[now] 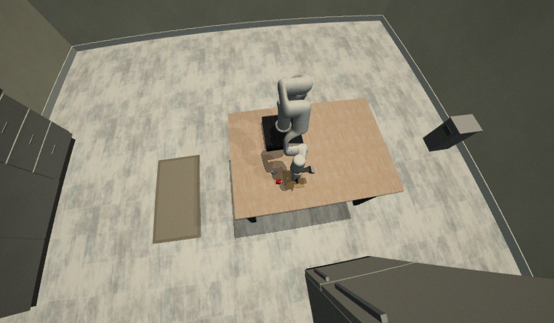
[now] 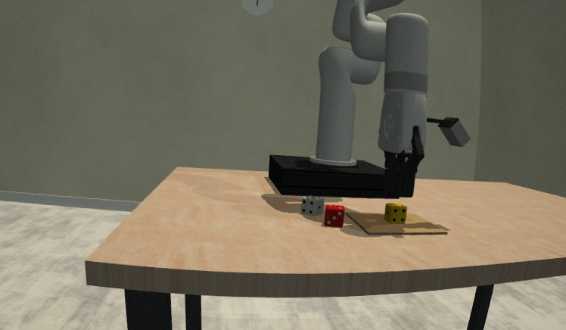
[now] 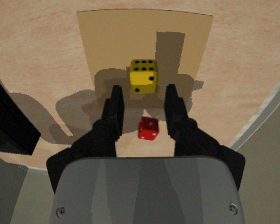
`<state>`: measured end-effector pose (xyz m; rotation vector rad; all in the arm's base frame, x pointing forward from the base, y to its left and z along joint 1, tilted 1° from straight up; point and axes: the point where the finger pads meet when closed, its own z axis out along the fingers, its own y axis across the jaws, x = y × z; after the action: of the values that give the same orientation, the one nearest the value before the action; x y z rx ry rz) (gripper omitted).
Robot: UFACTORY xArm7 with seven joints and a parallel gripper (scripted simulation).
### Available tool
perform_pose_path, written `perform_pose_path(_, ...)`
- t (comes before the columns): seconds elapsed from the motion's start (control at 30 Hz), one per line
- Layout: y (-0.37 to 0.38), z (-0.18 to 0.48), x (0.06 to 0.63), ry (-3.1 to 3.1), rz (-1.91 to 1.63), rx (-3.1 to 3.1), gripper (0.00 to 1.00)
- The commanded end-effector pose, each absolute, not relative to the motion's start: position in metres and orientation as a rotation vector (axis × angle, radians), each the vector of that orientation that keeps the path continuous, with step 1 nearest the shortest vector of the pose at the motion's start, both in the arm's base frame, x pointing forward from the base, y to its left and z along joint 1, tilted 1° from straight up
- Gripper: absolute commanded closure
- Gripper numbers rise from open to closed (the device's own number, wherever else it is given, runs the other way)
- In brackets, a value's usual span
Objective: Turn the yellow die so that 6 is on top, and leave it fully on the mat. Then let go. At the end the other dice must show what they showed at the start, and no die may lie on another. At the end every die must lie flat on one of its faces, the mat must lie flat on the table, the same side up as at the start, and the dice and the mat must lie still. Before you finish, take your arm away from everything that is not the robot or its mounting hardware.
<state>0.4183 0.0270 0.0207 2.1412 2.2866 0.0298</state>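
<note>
The yellow die [image 2: 396,213] lies flat on the tan mat [image 2: 396,224], apart from the fingers. In the wrist view the yellow die [image 3: 143,76] sits near the mat's [image 3: 144,39] near edge, and its top face shows two dark pips. My gripper [image 2: 399,186] hangs just above the die, open and empty; in the wrist view the fingers stand apart on either side above it. The red die [image 2: 334,215] and the grey die [image 2: 312,205] lie on the table left of the mat. In the overhead view the arm hides the yellow die.
The arm's black base [image 2: 326,175] stands on the table behind the dice. The red die [image 3: 148,128] shows between my fingers in the wrist view, off the mat. The table's front edge lies close in front of the mat.
</note>
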Motion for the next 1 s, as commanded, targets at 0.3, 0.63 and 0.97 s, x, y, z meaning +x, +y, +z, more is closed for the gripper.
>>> perform_pose_path(0.3,0.027,0.066,0.419,2.283,0.032,2.139,0.53)
perform_pose_path(0.63,0.027,0.066,0.419,2.283,0.032,2.139,0.00)
perform_pose_path(0.97,0.027,0.066,0.419,2.283,0.032,2.139,0.00)
